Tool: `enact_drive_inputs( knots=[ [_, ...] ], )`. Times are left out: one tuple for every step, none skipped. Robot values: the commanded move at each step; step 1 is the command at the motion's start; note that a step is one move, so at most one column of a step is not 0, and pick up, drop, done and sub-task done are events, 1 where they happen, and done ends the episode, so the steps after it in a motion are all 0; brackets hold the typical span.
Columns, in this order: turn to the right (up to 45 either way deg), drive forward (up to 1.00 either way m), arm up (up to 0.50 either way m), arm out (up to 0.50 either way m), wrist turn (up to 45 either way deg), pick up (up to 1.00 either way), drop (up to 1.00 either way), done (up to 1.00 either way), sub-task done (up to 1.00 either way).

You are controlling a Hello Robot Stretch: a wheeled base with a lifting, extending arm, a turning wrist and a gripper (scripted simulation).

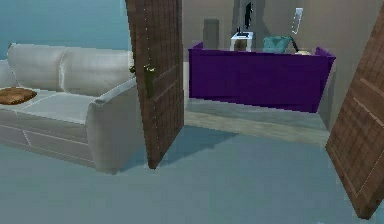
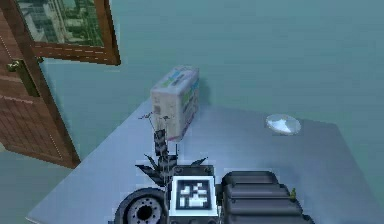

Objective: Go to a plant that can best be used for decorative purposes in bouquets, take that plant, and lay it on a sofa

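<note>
Sofa (image 1: 60,95) on the forward view's left, puffy white cushions, flat brown pillow (image 1: 15,96) on the seat. Next comes a wood-grain door (image 1: 160,70), then a boxy purple sofa (image 1: 260,78). Arm side view: dark spiky plant (image 2: 160,160) right by the gripper (image 2: 150,198), can't tell if it holds anything. Pale box (image 2: 175,98) behind, on a smooth grey table (image 2: 250,150).

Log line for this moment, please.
sofa at forward view's left, beside open door | dark spiky plant at grey table near edge, box behind | hand at plant, cannot tell if holding
</note>
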Motion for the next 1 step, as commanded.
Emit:
enact_drive_inputs(
  knots=[
    [0.0, 0.00, 0.00, 0.10, 0.0, 0.00, 0.00, 0.00, 0.00]
  ],
)
